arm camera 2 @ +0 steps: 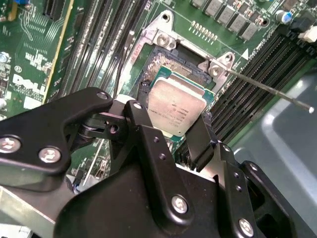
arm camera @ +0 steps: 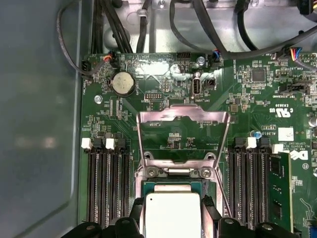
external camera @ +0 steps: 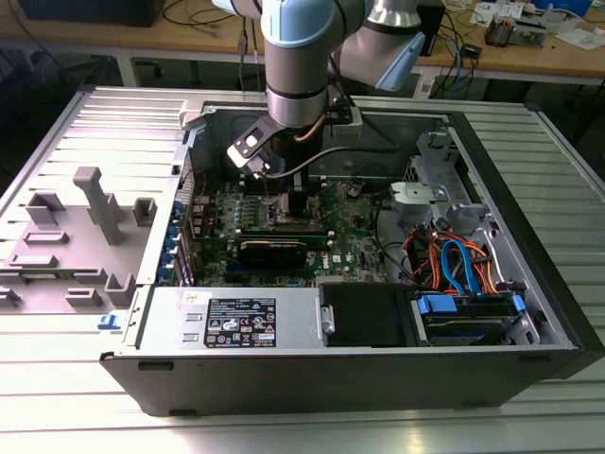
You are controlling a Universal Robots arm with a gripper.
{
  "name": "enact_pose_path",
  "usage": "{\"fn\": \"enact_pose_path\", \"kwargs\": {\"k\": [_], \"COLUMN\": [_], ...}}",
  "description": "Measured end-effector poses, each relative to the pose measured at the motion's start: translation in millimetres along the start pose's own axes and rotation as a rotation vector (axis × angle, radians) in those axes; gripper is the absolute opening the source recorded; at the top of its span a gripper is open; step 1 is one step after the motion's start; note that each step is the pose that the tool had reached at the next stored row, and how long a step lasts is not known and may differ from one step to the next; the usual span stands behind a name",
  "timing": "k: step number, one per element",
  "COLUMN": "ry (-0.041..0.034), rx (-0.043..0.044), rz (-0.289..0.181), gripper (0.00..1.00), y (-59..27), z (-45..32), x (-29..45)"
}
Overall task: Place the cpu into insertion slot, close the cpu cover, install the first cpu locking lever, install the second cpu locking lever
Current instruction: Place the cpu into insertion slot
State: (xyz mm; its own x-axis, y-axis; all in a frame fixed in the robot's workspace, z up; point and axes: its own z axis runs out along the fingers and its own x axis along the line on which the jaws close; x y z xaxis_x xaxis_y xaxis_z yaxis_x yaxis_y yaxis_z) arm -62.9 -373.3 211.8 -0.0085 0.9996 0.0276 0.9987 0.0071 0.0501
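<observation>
Silvery-grey on the cpu [arm camera 2: 176,110]; matte black on the gripper [arm camera 2: 171,124]; dark brown in the insertion slot [arm camera 2: 168,62]; bare silver on the cpu cover [arm camera: 183,116]; green with pale tracing on the circuit board [arm camera: 237,99]; pale blue on the arm [external camera: 298,38]; orange and blue among the cables [external camera: 458,260].

surface: ribbed silver metal table [external camera: 284,430] | on it: open black computer case [external camera: 359,378] lying on its side, near the middle | exterior view's left: grey smooth panel [external camera: 113,123] touching the case, seemingly flat on the table, carrying grey plastic holders [external camera: 99,203]
</observation>
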Motion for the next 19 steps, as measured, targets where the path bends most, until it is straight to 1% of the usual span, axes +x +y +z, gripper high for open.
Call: {"fn": "enact_pose_path", "kwargs": {"k": [5,12,19], "ry": [-0.0001,-0.0005,-0.0005], "rx": [0.0,0.0,-0.0001], "rz": [0.0,0.0,0.0], "gripper": [0.54,0.54,0.54], "y": [-0.5,-1.6,-2.2], "z": [3.9,5.6,8.3], "x": [-0.1,-0.3,-3.3]}}
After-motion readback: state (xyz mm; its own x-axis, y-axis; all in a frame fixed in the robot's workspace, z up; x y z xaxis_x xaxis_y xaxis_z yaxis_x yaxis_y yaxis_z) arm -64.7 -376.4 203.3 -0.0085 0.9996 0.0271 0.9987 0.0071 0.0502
